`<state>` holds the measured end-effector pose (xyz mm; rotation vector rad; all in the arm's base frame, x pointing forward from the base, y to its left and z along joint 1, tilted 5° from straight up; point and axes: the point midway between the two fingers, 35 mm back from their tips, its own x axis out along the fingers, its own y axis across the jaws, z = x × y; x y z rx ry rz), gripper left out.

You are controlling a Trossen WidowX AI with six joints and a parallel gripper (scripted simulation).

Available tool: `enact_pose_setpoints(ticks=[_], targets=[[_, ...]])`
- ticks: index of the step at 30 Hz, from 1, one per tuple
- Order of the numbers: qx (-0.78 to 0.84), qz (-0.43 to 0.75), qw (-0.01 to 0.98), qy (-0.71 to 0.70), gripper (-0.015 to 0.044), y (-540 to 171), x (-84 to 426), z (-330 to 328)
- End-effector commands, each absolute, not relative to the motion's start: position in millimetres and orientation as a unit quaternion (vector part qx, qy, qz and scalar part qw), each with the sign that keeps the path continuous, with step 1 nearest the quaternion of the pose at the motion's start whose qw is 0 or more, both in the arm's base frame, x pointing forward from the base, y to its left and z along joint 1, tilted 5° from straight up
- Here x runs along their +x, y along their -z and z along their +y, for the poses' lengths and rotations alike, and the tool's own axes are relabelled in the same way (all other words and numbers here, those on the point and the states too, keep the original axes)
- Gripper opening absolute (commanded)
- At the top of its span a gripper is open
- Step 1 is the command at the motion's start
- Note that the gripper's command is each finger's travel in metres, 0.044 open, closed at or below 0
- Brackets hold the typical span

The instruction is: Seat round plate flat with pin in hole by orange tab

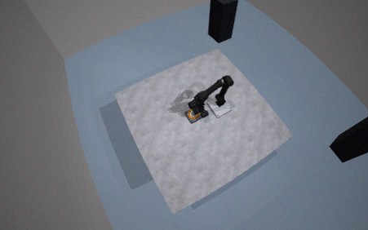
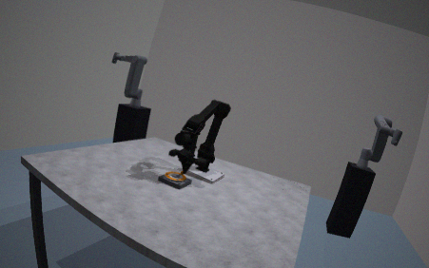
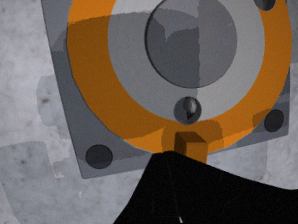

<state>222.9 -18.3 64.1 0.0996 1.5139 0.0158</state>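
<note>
The gripper (image 3: pixel 181 219) is closed on nothing, its joined fingertips set against the orange tab (image 3: pixel 188 143) at the six o'clock edge of the round plate (image 3: pixel 93 56) in the wrist view. The plate sits over the central post (image 3: pixel 192 39) on the grey base (image 3: pixel 79 139), which rests on the table (image 2: pixel 243 214) near the arm's mounting. Just inside the tab, also at about six o'clock from the post, a small hole (image 3: pixel 188 110) shows something rounded and shiny in it — likely the pin, though whether the plate has dropped fully flat cannot be told from here. The main risk is overshoot: if the closed tips keep pushing the tab sideways, the hole could ride past the pin and the plate would climb up again. Pressing down too hard on the tab could tip the plate on the post or jam it against the pin's side. Withdrawal also matters — dragging the fingertips off along the tab rather than lifting straight up could rotate the plate out of alignment, or leave the tips in contact with it.
</note>
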Motion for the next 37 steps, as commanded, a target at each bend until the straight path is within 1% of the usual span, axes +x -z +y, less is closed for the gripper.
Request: enact_pose_setpoints(ticks=[1, 11, 21, 23, 37], targets=[[0.044, 0.686, 0.726, -0.007, 0.0, -64.4, 221.6, -20.7], [0.044, 0.686, 0.726, -0.007, 0.0, -65.5, 220.3, -24.9], [0.044, 0.686, 0.726, -0.007, 0.0, -105.5, 215.6, -27.0], [0.045, 0.689, 0.724, -0.006, 0.0, -97.2, 216.5, -26.5], [0.045, 0.689, 0.724, -0.006, 0.0, -97.2, 216.5, -26.5]])
